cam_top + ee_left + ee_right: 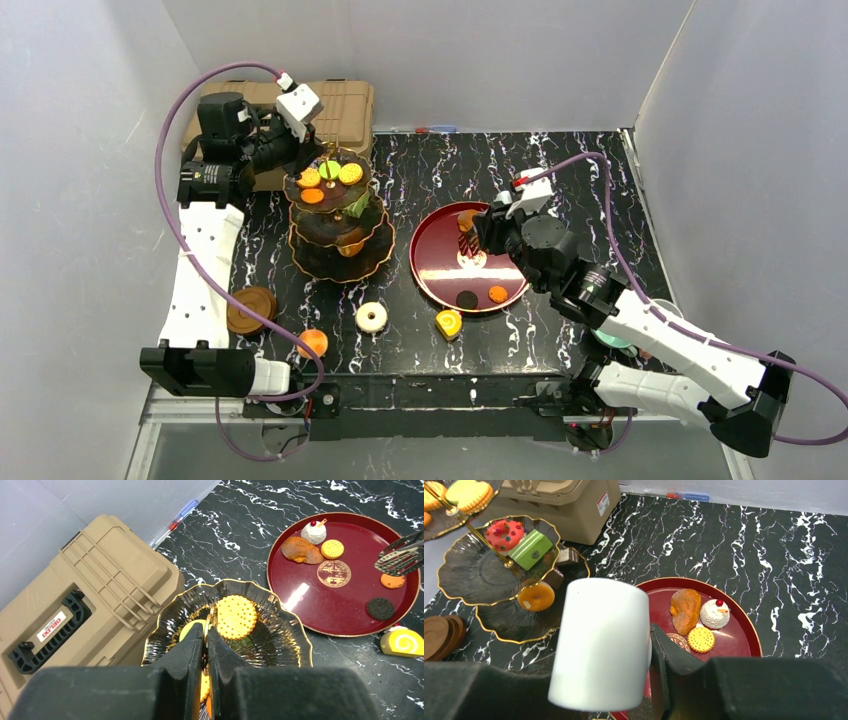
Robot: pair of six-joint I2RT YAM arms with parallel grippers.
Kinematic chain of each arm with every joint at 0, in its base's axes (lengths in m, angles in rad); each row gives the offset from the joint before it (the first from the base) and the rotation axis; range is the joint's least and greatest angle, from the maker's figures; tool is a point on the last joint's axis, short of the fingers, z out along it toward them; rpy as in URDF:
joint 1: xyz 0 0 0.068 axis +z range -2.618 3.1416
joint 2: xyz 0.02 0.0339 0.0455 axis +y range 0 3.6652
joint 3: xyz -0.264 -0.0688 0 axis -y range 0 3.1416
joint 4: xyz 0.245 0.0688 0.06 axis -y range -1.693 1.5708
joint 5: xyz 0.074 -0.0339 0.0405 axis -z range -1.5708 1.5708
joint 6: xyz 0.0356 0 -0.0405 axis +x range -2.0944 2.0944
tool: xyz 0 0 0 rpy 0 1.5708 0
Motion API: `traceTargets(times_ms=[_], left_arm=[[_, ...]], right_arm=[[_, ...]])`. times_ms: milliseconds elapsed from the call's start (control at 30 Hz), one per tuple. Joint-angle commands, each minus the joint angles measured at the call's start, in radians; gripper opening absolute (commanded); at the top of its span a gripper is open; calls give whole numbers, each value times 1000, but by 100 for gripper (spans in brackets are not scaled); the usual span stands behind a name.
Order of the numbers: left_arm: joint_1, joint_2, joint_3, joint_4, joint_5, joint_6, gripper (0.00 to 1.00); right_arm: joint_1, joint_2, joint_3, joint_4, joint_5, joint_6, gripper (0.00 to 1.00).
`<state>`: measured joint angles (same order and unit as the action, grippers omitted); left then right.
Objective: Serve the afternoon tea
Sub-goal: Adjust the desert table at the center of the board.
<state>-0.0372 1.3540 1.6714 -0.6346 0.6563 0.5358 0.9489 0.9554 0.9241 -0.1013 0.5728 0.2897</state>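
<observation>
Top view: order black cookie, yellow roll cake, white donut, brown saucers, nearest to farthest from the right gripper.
1. Black cookie, on red tray beside right gripper holding slotted turner.
2. Yellow roll cake, just off tray.
3. White donut, centre.
4. Brown saucers, far left.

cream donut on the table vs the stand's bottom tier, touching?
Apart. Top view: a strip of bare tabletop shows between the cream donut and the bottom tier.

Stand [340, 252] L of tray [440, 240], case [345, 105] behind stand, saucers [252, 308] front-L.
</observation>
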Motion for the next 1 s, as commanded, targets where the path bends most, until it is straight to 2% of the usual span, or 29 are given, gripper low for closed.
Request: traceTargets(times_ms=[0, 333, 467, 667, 700, 833, 967], left_arm=[[0, -52, 53, 117, 64, -61, 0], [-1, -95, -51, 158, 122, -135, 0], [-3, -110, -86, 157, 134, -100, 0], [-11, -148, -189, 160, 140, 32, 1], [-11, -151, -197, 161, 139, 41, 10], [-10, -169, -205, 150, 146, 48, 62], [-10, -185, -186, 127, 153, 11, 97]], right_arm=[[-4, -14, -4, 63, 14, 4, 38], [-6, -16, -18, 65, 25, -2, 38], [-7, -17, -30, 74, 37, -10, 38], [-10, -1, -44, 92, 50, -26, 38], [-11, 2, -47, 92, 57, -32, 38], [-21, 16, -80, 152, 98, -68, 39], [-42, 45, -115, 210, 103, -88, 40]])
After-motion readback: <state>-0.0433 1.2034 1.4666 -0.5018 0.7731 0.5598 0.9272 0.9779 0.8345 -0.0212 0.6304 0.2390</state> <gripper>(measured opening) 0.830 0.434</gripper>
